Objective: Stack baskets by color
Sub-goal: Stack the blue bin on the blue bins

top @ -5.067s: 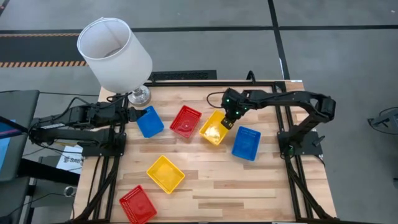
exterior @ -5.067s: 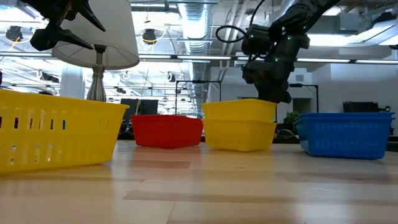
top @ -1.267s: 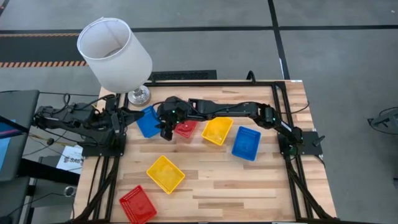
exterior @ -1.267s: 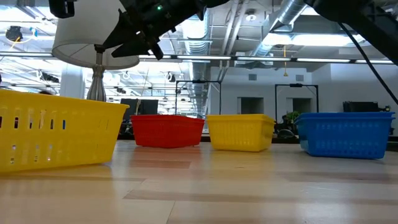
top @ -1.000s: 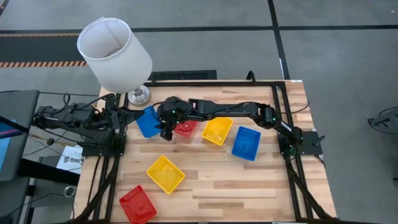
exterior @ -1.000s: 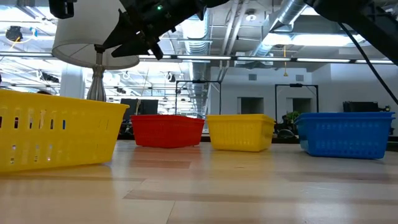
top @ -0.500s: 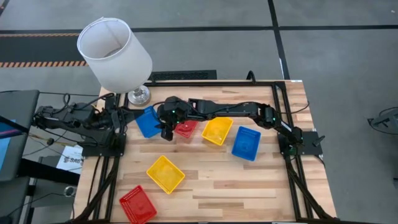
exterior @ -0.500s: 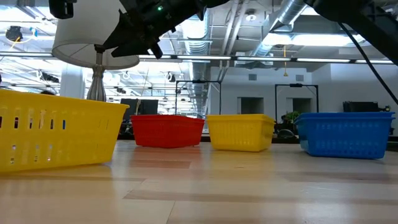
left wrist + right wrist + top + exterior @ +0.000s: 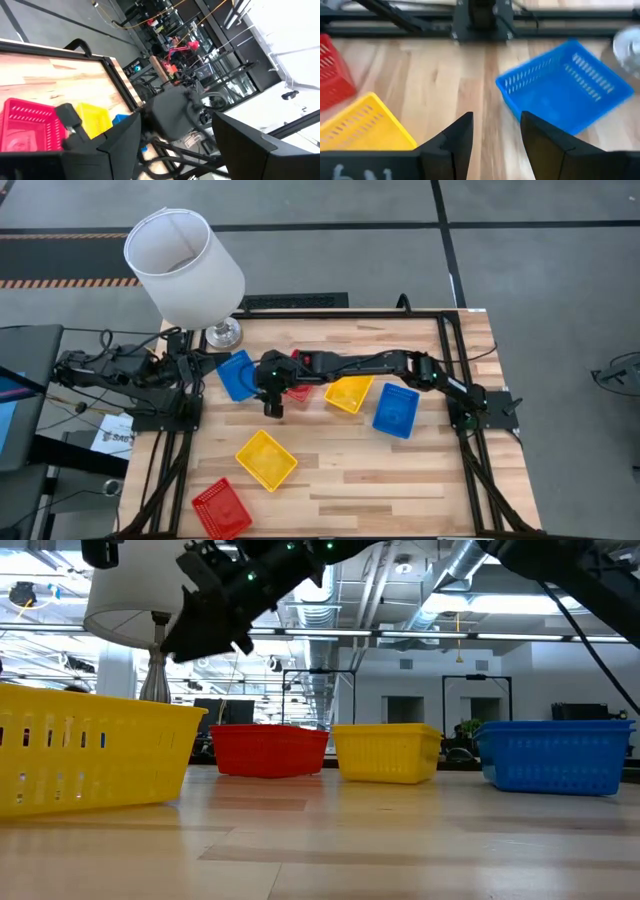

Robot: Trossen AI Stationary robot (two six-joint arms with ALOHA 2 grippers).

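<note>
Six baskets rest flat on the wooden table in the high view. A blue one [image 9: 238,374] lies at the far left, a red one [image 9: 299,389] partly under my right arm, then a yellow one [image 9: 350,393] and a blue one [image 9: 396,409]. A yellow one [image 9: 265,459] and a red one [image 9: 221,508] lie near the front. My right gripper [image 9: 272,406] reaches across from the right and hangs open and empty above bare wood between the far-left blue basket [image 9: 567,90] and the near yellow one [image 9: 362,125]. My left gripper [image 9: 210,364] waits open at the table's left edge.
A large white lampshade [image 9: 183,265] on a metal foot [image 9: 223,333] stands at the table's far left corner. Black frame rails run along the table's edges [image 9: 455,360]. Bare wood lies at the near right [image 9: 400,480].
My right gripper has risen farther above the table and moved far to the left, turning as it went. Its fingers are now apart and empty. The far yellow basket, which it held tilted up before, now rests flat; no other basket has moved.
</note>
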